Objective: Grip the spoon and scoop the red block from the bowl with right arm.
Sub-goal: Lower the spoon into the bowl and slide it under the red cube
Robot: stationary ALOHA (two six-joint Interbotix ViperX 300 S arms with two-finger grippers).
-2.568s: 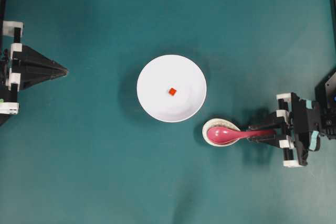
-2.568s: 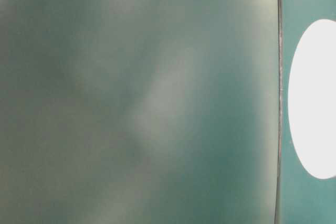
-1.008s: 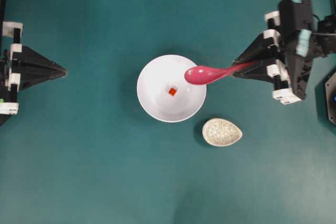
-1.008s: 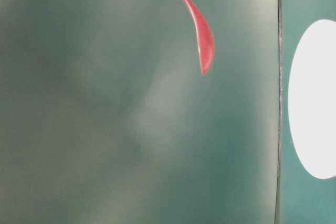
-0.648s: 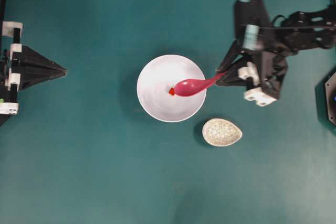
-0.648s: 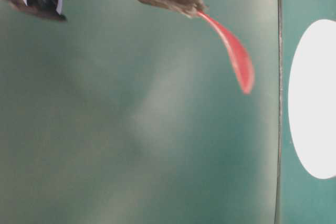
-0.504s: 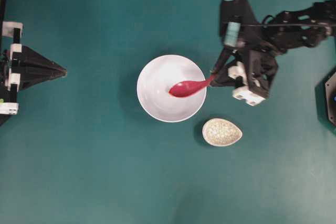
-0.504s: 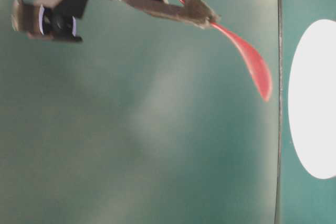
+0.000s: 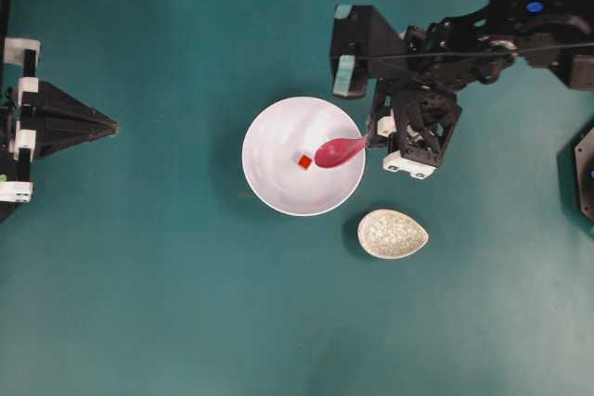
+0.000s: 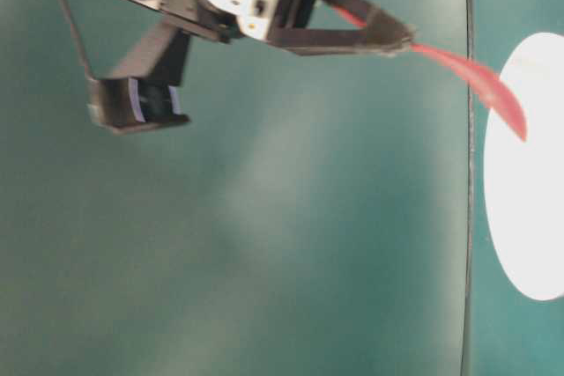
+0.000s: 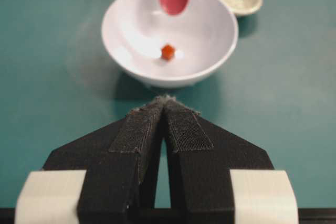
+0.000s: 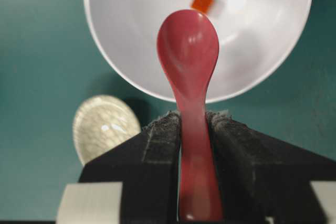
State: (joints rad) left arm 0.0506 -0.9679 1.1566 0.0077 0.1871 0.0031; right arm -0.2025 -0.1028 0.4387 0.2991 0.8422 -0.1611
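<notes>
The white bowl [image 9: 278,178] sits mid-table with the tiny red block [image 9: 304,161] at its centre. My right gripper [image 9: 371,142] is shut on the handle of the pink spoon [image 9: 339,150] at the bowl's right rim. The spoon's oval end hangs inside the bowl, just right of the block and apart from it. The right wrist view shows the spoon [image 12: 189,51] empty, clamped in the gripper [image 12: 193,119], with the block [image 12: 202,1] beyond its tip in the bowl [image 12: 262,51]. My left gripper [image 9: 111,124] is shut and empty at the left edge; its wrist view shows it [image 11: 165,100] facing the bowl [image 11: 121,51].
The speckled grey spoon rest [image 9: 393,234] lies empty below and right of the bowl; it also shows in the right wrist view [image 12: 102,124]. The right arm's black links reach in from the top right.
My right gripper lifted the spoon off the rest and carried it left into the bowl. Half a second ago the spoon covered the block; now the block shows again beside its tip.
</notes>
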